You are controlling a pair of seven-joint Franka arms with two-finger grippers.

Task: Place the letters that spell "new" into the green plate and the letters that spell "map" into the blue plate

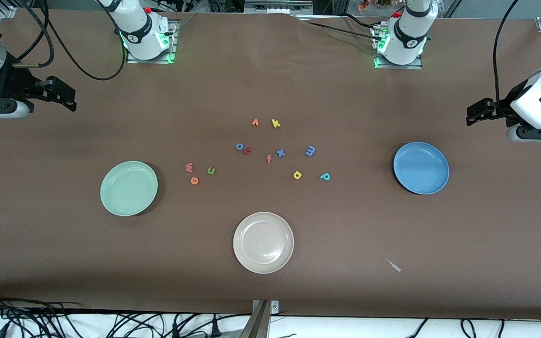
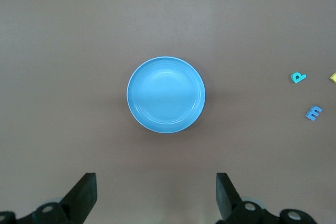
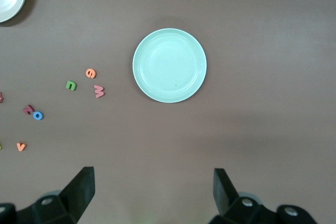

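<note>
Soft, even light falls from above on the brown bench (image 1: 64,263). Each plate has a small dark shadow beside it. Nothing shines too bright. All three pictures look sharp, not blurry.

Loose letters (image 1: 211,171) between empty plates (image 1: 128,188)

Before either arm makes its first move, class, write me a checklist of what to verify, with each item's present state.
1. Green plate holds nothing yet: ok.
2. Blue plate holds nothing yet: ok.
3. Green n, orange e and salmon w lie apart on the table beside the green plate: ok.
4. Blue m, yellow a and teal p lie free on the table: ok.
5. Left gripper over the blue plate, jaws open, holding nothing: ok.
6. Right gripper over the green plate, jaws open, holding nothing: ok.
</note>
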